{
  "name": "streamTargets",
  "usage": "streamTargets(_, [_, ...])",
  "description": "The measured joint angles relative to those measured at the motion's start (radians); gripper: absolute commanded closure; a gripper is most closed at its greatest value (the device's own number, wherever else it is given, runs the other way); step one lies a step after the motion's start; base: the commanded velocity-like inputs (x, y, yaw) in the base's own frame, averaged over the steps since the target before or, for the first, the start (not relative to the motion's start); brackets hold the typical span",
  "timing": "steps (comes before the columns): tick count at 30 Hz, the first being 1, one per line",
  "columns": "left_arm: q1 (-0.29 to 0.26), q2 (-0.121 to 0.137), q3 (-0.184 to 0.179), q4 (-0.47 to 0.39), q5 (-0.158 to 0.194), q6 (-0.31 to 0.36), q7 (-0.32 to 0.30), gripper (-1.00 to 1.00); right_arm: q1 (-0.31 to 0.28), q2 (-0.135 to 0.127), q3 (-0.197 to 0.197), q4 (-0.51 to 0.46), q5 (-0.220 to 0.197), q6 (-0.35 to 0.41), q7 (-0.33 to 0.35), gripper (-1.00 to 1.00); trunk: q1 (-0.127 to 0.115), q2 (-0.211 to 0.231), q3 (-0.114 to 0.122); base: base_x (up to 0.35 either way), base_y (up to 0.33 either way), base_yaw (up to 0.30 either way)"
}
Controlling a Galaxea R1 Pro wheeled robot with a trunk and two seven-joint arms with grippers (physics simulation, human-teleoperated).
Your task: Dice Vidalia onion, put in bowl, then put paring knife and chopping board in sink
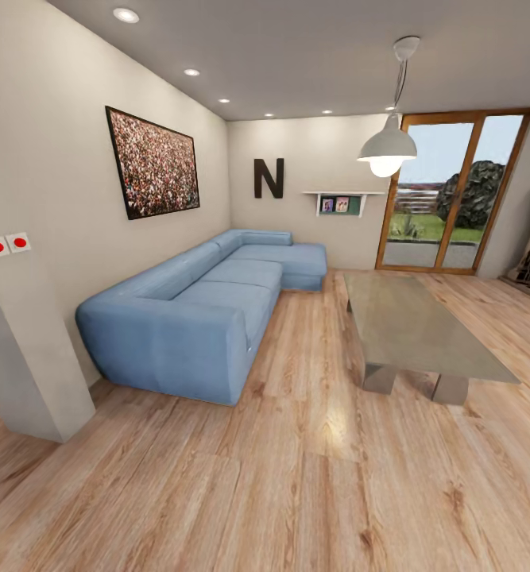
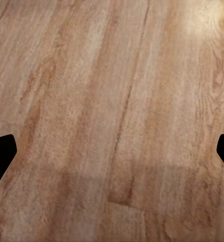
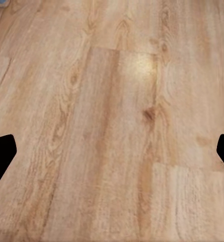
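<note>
One big plank floor [image 1: 296,492] of warm grainy wood runs under a boxy blue sofa [image 1: 209,310], a low flat grey table [image 1: 412,326] and a white dome lamp [image 1: 387,148]. Both wrist views look down at bare planks, with the left gripper [image 2: 112,154] and right gripper [image 3: 112,154] spread wide, gripping nothing. Living room here, so no kitchen stuff in sight.

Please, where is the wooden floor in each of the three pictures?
Head view: the wooden floor covers the lower half, under the blue sofa and the low table.
Left wrist view: floor planks lie between the open claw tips.
Right wrist view: the same planks.
Shared landmark: the light plank grain.
</note>
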Motion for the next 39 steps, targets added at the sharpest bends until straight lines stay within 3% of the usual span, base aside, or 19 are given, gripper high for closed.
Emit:
streamTargets(4, [0.0,-0.001,0.0,0.027,0.001,-0.048,0.0,-1.0,0.0,-0.017,-0.013,0.0,-0.003,-0.002,-0.002,-1.0,0.0,0.0,0.0,0.0,0.0,-0.022])
streamTargets(5, [0.0,-0.001,-0.001,0.033,0.002,-0.058,-0.001,-1.0,0.0,-0.021,-0.04,0.001,-0.005,-0.003,-0.001,-1.0,0.0,0.0,0.0,0.0,0.0,-0.125])
streamTargets(10, [0.0,-0.001,-0.001,0.037,0.002,-0.063,-0.002,-1.0,0.0,-0.023,-0.077,0.002,-0.006,-0.004,0.003,-1.0,0.0,0.0,0.0,0.0,0.0,-0.246])
streamTargets(22, [0.0,-0.001,-0.001,0.038,0.002,-0.065,-0.003,-1.0,0.0,-0.021,-0.081,0.005,-0.007,-0.003,0.004,-1.0,0.0,0.0,0.004,0.032,0.0,-0.291])
streamTargets(39, [0.0,-0.001,-0.002,0.04,0.0,-0.062,-0.004,-1.0,0.0,-0.021,-0.083,0.011,-0.007,-0.002,0.005,-1.0,-0.001,0.0,0.01,0.304,-0.064,-0.295])
